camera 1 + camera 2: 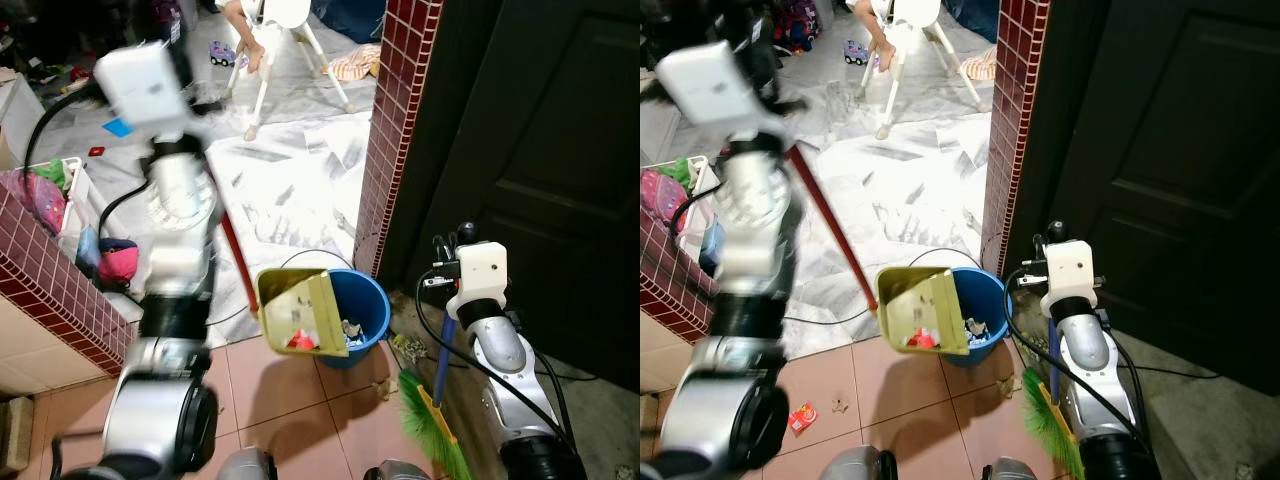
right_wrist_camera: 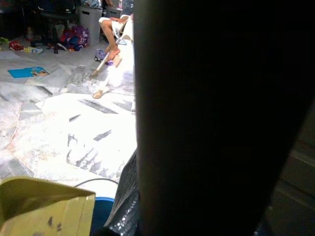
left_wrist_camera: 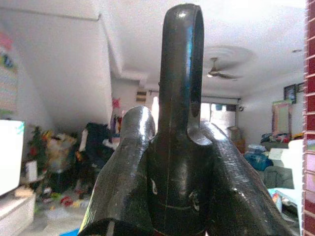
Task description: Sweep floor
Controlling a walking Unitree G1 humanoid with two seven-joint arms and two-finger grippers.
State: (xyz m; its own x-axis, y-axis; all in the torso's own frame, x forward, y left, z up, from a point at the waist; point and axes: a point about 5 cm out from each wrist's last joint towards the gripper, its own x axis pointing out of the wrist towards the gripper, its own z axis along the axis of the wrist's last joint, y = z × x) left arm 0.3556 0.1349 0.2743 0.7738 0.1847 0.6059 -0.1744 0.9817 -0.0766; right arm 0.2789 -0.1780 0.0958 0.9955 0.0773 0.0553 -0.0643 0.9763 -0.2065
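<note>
While tilted, dustpan (image 1: pixel 297 312) over bucket rim (image 1: pixel 372 290)

Your yellow dustpan (image 1: pixel 300 312) hangs tilted over the blue bucket (image 1: pixel 362 313), scraps inside, its red handle (image 1: pixel 830 225) rising toward the left fingers. The green broom (image 1: pixel 432 420) stands below the right fingers.

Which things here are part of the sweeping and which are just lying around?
Sweeping: dustpan, tipped over the blue bucket; its red handle; green broom.

Lying about: white high chair, toy car, red wrapper, basket of toys.
</note>
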